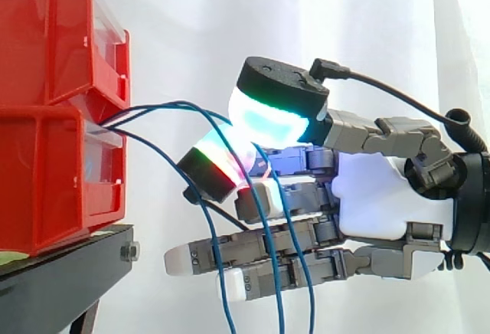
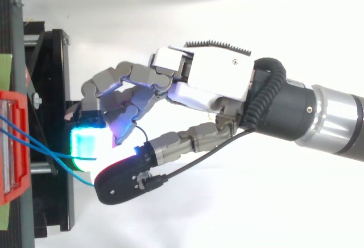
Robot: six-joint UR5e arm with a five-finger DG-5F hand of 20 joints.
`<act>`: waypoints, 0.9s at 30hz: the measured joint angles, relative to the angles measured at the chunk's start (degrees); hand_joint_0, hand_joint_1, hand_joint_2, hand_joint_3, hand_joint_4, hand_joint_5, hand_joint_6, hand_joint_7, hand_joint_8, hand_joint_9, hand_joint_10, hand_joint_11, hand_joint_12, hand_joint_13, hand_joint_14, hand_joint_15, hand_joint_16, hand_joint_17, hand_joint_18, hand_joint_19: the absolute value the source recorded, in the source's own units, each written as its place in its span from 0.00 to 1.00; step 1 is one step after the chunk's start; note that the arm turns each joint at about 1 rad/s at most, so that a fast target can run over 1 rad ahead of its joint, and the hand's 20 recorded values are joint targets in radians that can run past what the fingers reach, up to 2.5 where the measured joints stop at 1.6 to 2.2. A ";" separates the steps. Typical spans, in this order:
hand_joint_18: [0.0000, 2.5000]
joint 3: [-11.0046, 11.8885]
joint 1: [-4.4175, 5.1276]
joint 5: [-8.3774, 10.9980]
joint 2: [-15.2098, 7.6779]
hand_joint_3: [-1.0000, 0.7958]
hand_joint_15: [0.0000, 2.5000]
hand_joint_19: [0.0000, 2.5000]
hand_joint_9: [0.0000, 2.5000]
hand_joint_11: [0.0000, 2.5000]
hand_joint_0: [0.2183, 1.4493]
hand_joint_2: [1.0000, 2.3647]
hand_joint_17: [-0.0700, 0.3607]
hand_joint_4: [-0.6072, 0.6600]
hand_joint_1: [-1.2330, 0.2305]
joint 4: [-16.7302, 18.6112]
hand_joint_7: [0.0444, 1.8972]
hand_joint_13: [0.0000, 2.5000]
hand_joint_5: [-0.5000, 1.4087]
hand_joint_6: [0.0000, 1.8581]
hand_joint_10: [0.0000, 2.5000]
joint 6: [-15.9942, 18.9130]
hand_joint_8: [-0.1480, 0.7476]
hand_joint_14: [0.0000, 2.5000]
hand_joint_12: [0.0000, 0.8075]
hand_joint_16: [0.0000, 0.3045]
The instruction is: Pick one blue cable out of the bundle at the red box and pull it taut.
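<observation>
The hand (image 1: pixel 375 196) is hovering level just to the right of two stacked red bins (image 1: pixel 46 181), with its arm entering from the right edge. The bins are sitting on a black stand (image 1: pixel 61 276) in front of a white curtain (image 1: pixel 321 12).

The bundle of blue cables (image 1: pixel 115 125) is coming out of the gap between the upper and lower bin and fanning out to the right. The thumb (image 1: pixel 276 104), glowing cyan under its black cap, is sitting on top. One of the fingers (image 1: pixel 214 167) is curling up beneath it, its pad glowing green and red. These two pads are pinching a blue cable (image 1: pixel 164 105), which is bowing upward on its way from the bins rather than running straight. I cannot tell whether a second strand is also caught there.

Beyond the pinch, two strands are hanging down in front of the other fingers. Those fingers are lying straight and close together below, with their white tips pointing at the bins and holding nothing. A further strand is sagging from the bins, passing just beside the curled finger's pad and dropping toward the lower edge.

In the top view the hand (image 2: pixel 210 80) is holding its cyan pad close to the edge of the stand. Blue strands are running from the red bin at the left edge across to the pads
</observation>
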 measured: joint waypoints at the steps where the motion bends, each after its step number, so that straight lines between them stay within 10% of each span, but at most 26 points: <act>1: 0.26 0.00 0.00 0.00 0.00 0.51 0.09 0.14 0.46 0.40 0.32 0.01 0.43 0.38 0.25 0.00 0.62 0.21 0.21 0.46 0.01 0.00 0.48 0.00 0.43 0.17; 27: 0.25 -0.02 0.35 1.85 0.00 0.50 0.07 0.13 0.45 0.33 0.30 0.00 0.44 0.37 0.32 -0.09 0.61 0.19 0.20 0.45 0.00 0.39 0.46 0.00 0.43 0.18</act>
